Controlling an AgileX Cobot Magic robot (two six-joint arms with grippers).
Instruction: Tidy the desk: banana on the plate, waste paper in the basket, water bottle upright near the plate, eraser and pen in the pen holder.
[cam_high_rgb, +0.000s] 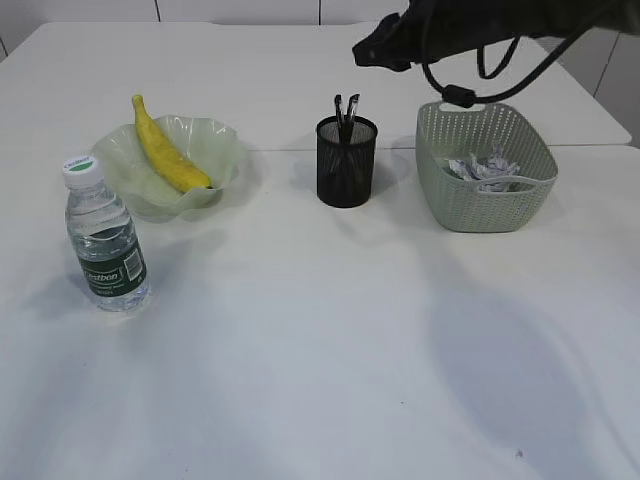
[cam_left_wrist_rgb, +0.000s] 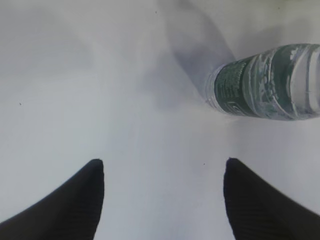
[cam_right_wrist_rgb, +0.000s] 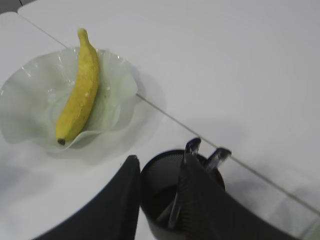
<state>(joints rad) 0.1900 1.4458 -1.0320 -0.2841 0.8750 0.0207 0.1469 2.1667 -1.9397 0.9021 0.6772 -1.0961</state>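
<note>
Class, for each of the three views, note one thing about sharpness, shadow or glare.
Exterior view: sharp, with soft arm shadows across the white table. Left wrist view: the water bottle is blurred and lies sideways in the frame, throwing a grey shadow. Right wrist view: the banana is fairly sharp, while the near claw is dark and soft.

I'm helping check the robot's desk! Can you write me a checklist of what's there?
Surface: white table, bare in front.
Job's things: banana on plate; bottle upright beside plate; pens in holder; paper in basket; eraser not visible.
Clutter: nothing seen.
Grippers: left gripper open, empty; right gripper above holder, narrow gap, holding nothing visible.
Cables: black cable hangs over basket.
Surroundings: white wall panels.
</note>
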